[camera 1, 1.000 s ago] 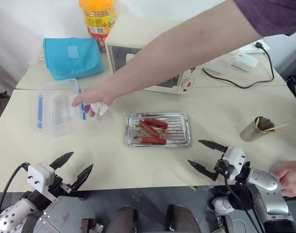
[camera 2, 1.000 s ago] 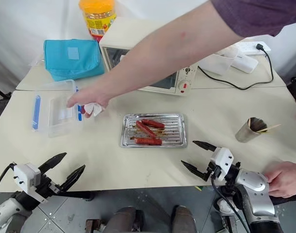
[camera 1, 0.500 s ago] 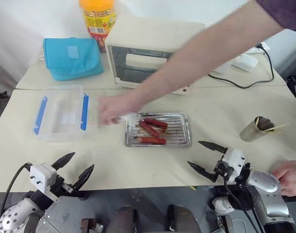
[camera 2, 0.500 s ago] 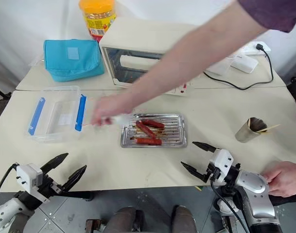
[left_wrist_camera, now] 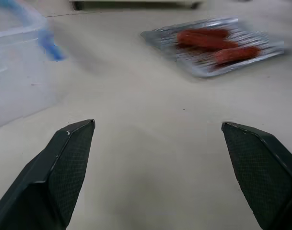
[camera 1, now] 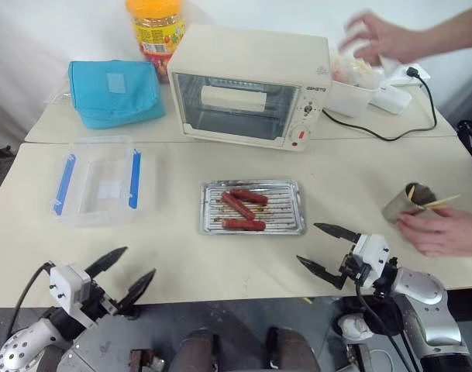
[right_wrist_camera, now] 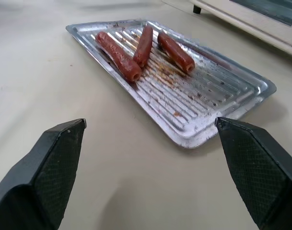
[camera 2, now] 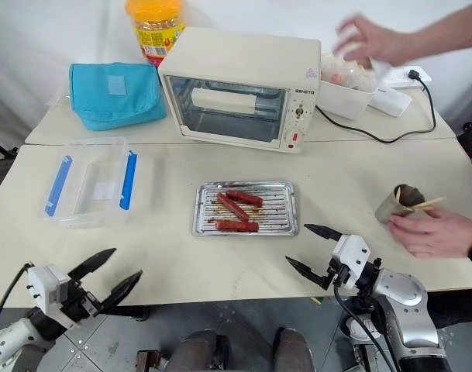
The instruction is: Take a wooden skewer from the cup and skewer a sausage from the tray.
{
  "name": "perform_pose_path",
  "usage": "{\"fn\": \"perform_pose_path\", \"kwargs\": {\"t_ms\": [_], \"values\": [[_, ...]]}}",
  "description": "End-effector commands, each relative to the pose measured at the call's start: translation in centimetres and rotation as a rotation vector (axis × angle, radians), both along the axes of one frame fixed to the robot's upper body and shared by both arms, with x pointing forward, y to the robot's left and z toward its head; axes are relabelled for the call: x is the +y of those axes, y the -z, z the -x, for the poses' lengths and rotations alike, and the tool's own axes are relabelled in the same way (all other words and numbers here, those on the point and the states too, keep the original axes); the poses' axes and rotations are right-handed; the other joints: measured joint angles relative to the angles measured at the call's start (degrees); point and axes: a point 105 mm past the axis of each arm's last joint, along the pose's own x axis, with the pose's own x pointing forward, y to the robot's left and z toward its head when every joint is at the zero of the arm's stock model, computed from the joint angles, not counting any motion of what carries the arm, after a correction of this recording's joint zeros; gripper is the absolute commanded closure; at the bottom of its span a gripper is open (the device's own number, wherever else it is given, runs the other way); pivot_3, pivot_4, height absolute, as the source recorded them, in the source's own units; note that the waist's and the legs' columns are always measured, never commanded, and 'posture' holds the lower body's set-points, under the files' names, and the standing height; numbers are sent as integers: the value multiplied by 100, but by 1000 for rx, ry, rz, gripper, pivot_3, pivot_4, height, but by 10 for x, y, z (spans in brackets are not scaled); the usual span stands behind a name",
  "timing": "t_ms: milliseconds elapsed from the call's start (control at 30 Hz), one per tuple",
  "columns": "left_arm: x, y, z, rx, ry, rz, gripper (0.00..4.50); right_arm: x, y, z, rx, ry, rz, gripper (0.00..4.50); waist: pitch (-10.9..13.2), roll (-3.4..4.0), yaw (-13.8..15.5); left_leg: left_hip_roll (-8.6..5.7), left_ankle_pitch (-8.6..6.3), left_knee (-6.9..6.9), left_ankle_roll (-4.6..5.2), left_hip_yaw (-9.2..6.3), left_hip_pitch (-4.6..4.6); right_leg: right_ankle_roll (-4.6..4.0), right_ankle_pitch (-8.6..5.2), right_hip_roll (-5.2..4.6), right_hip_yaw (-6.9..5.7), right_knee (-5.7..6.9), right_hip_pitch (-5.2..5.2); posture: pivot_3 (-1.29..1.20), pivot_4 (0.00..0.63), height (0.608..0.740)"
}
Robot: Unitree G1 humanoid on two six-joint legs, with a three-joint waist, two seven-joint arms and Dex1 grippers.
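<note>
Metal tray (camera 1: pixel 253 207) with three sausages (camera 1: pixel 242 208) mid-table; cup (camera 2: pixel 398 204) far right beneath a person's hand (camera 2: pixel 435 232). Both hands, left hand (camera 1: pixel 121 273) and right hand (camera 1: pixel 322 248), spread, empty. Nothing started; right must reach the cup first.

The pale surface (camera 1: pixel 173 256) carries the tray (camera 1: pixel 293 208), a clear plastic box (camera 1: pixel 98 180), the cup (camera 1: pixel 402 203), a toaster oven (camera 1: pixel 249 85), a blue pouch (camera 1: pixel 114 92) and a yellow-lidded jar (camera 1: pixel 155 29)

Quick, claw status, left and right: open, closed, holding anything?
Left claw: open, holding nothing.
Right claw: open, holding nothing, near the tray.
</note>
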Motion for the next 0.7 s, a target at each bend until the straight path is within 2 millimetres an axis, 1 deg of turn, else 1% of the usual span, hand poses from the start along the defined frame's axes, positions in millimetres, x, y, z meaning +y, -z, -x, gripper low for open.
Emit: {"fn": "perform_pose_path", "kwargs": {"t_ms": [33,100,133,267,400,467,533,633,700], "values": [[-12,-5,8,-27,89,-74,8,10,-10,16,-18,-92,3,0,0,1,13,0,0,0,0,0,0,0,0,0,-1,0,0,0,150,740],[-9,-4,7,-26,75,-75,8,14,-5,28,3,-129,11,0,0,1,30,-1,0,0,0,-1,-1,0,0,0,-2,0,0,0,150,740],[-8,-3,6,-27,75,-92,8,15,-5,30,10,-129,10,0,-1,0,30,0,0,0,0,-4,-1,0,0,0,-3,-1,1,0,150,740],[-8,-5,3,-42,53,-93,8,14,-4,27,12,-114,6,0,-3,-4,2,-2,0,2,1,1,1,0,0,-1,0,-2,4,0,150,740],[-19,-11,-11,-67,29,-44,8,16,-3,25,16,-138,7,0,-3,-3,2,3,0,1,0,1,5,0,0,2,1,1,3,0,150,740],[-27,-14,-21,-89,35,-51,8,18,-2,25,24,-152,5,0,-5,-5,25,1,0,2,0,-2,2,0,0,1,-1,2,3,0,150,740],[-35,-16,-33,-106,46,-70,8,20,1,33,52,-197,4,0,-5,-5,43,-6,0,2,1,-5,2,0,0,-4,-1,3,4,0,150,740],[-35,-17,-43,-99,44,-72,8,20,5,41,65,-241,33,0,-7,-8,25,-8,0,3,1,-13,3,1,1,-2,-5,5,10,0,150,740],[-36,-17,-46,-92,55,-72,8,17,7,40,57,-239,50,0,-7,-8,-8,-7,0,2,1,-12,4,1,0,-2,-6,5,8,0,150,740]]}}
